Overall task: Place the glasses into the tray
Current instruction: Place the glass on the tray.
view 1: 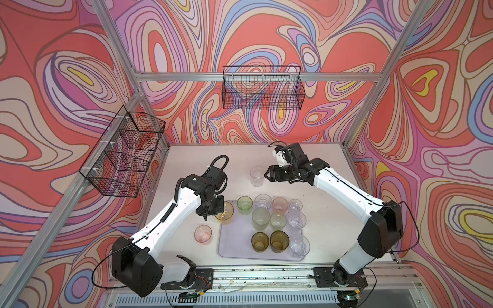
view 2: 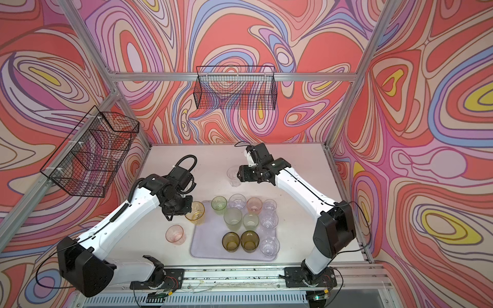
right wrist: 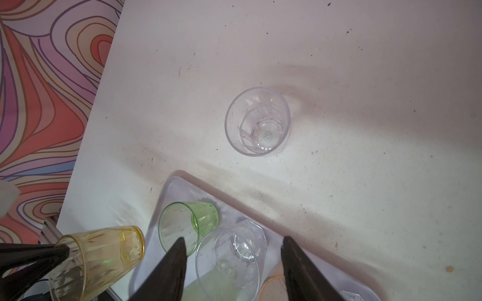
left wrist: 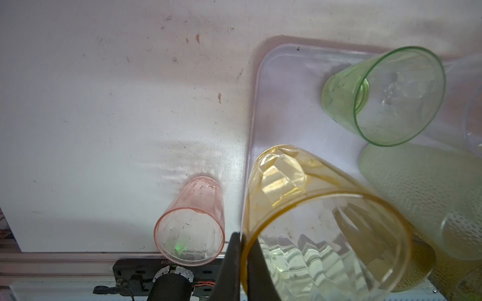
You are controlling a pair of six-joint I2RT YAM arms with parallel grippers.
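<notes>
L gripper [left wrist: 241, 238]: jaws pinched on the wall of the yellow glass [view 1: 225, 213] at its rim. Glass tilted at far-left corner of tray [view 1: 234, 248], over the rim; contact w/ tray floor not determinable. R gripper [right wrist: 232, 243]: jaws apart, empty, just beside clear glass [view 1: 257, 176] on bench behind tray. Pink glass [view 1: 203, 234] on bench, left of tray. Rec: move yellow glass inboard, clear of rim and green glass [view 1: 245, 204], level it, then release.
</notes>
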